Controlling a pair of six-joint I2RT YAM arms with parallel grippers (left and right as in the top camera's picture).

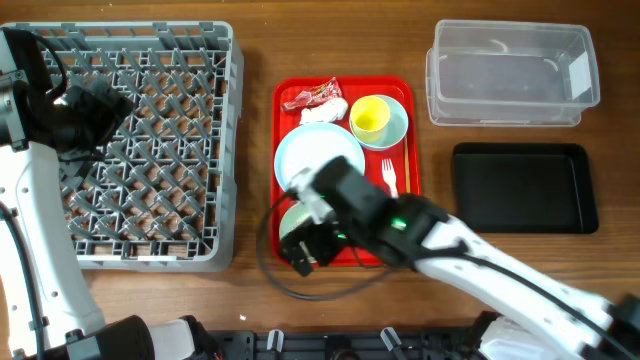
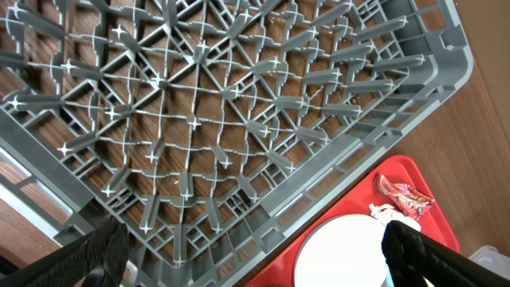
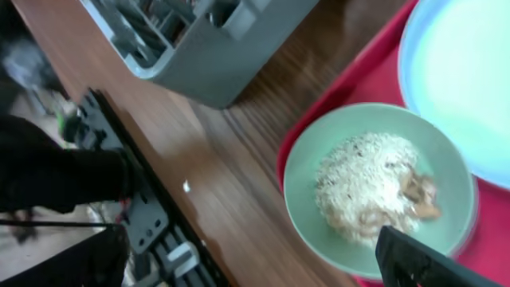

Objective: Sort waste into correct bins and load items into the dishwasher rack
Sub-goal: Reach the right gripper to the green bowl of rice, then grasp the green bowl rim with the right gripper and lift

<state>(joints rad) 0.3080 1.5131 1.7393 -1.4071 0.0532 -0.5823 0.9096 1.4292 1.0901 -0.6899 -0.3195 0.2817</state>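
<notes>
The grey dishwasher rack [image 1: 150,150] stands at the left with no items in it. My left gripper [image 1: 95,110] hovers over it, open and empty; the left wrist view shows its jaws [image 2: 255,263] above the rack's lattice [image 2: 223,119]. On the red tray lie the plate [image 1: 320,155], a yellow cup [image 1: 370,118] inside a bowl [image 1: 402,125], a red wrapper [image 1: 312,95], a white napkin [image 1: 325,112] and a fork [image 1: 389,178]. My right gripper [image 1: 305,245] is open at the tray's front-left corner, its jaws [image 3: 255,267] above the rim of a bowl [image 3: 319,159] holding rice scraps [image 3: 366,183].
The red serving tray [image 1: 408,190] sits mid-table. The clear tub [image 1: 510,75] is at the back right and the black tray [image 1: 520,187] is in front of it, both with nothing inside. A black cable loops by the tray's front-left corner [image 1: 275,270].
</notes>
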